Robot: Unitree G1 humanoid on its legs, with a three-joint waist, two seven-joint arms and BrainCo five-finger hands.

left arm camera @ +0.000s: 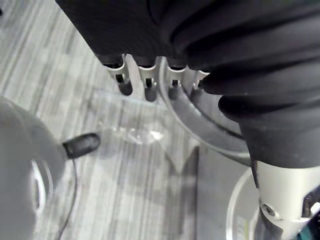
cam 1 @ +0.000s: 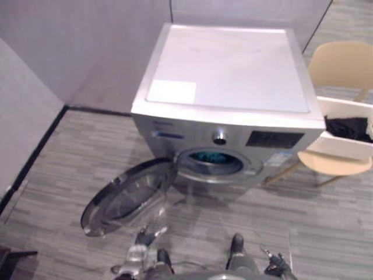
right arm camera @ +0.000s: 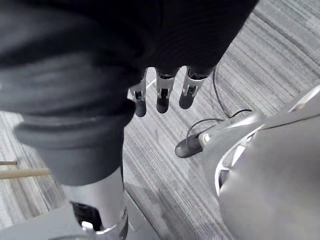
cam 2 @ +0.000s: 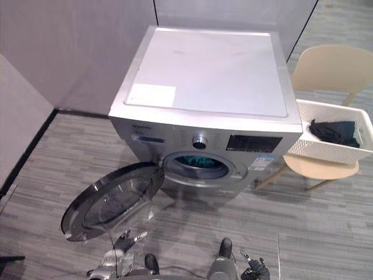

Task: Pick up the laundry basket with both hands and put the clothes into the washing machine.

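Observation:
A white laundry basket (cam 2: 306,149) rests on a beige chair (cam 2: 326,67) to the right of the washing machine (cam 1: 227,76). Dark clothes (cam 2: 333,133) lie in the basket. The machine's round door (cam 1: 128,195) hangs open to the left, and something teal shows inside the drum (cam 1: 211,158). My left hand (cam 1: 140,244) hangs low in front of the open door, far from the basket. Its fingers (left arm camera: 150,85) are relaxed and hold nothing. Low at the right, my right hand (cam 1: 277,263) is also away from the basket, with straight fingers (right arm camera: 162,95) over bare floor.
Grey partition walls (cam 1: 87,52) stand behind and to the left of the machine. The floor (cam 1: 326,221) is grey striped planks. The open door takes up the floor in front of the machine's left side.

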